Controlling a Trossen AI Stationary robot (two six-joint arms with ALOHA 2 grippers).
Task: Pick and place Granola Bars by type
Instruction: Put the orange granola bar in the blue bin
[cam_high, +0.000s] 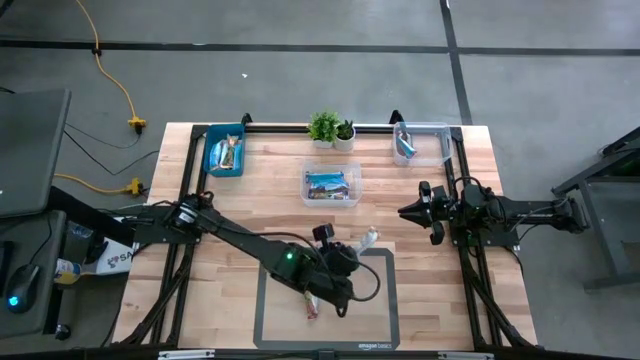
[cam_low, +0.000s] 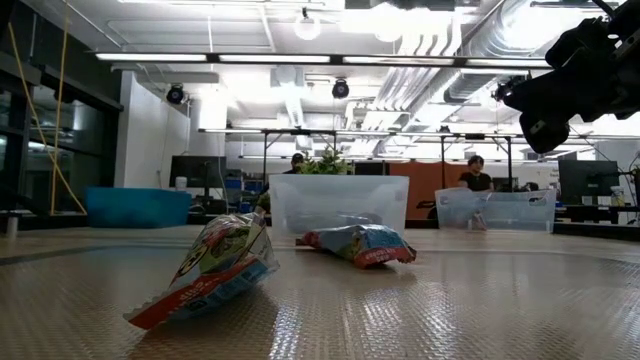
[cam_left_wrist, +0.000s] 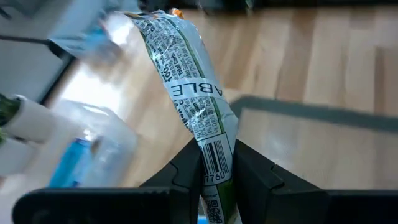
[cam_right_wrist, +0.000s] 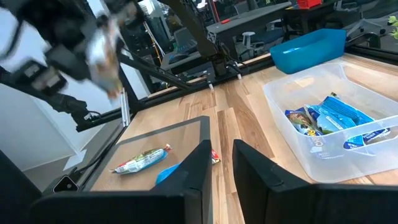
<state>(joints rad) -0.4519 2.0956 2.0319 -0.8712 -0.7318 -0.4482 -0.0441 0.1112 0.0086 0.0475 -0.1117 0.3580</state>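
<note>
My left gripper (cam_high: 352, 247) hangs over the far right corner of the grey mat (cam_high: 375, 320), shut on a white-and-green granola bar (cam_left_wrist: 186, 81). Two more bars lie flat on the mat: a green-and-red one (cam_low: 205, 270) and a blue-and-red one (cam_low: 360, 243). The clear middle bin (cam_high: 332, 186) holds blue bars. The blue bin (cam_high: 225, 153) and the clear right bin (cam_high: 420, 143) also hold bars. My right gripper (cam_high: 408, 211) waits at the table's right side, shut and touching nothing. My left gripper pinches the bar's barcode end (cam_left_wrist: 214, 163) between its two fingers. The fingers slant downward and lie along the bar. The rest of the bar (cam_high: 368, 238) sticks out beyond the fingertips toward the far right, lifted clear of the mat.
Two small potted plants (cam_high: 330, 128) stand at the far edge between the bins. A black frame rail (cam_high: 465, 270) runs along the table's right side beside my right arm. Bare wood lies between the mat and the bins.
</note>
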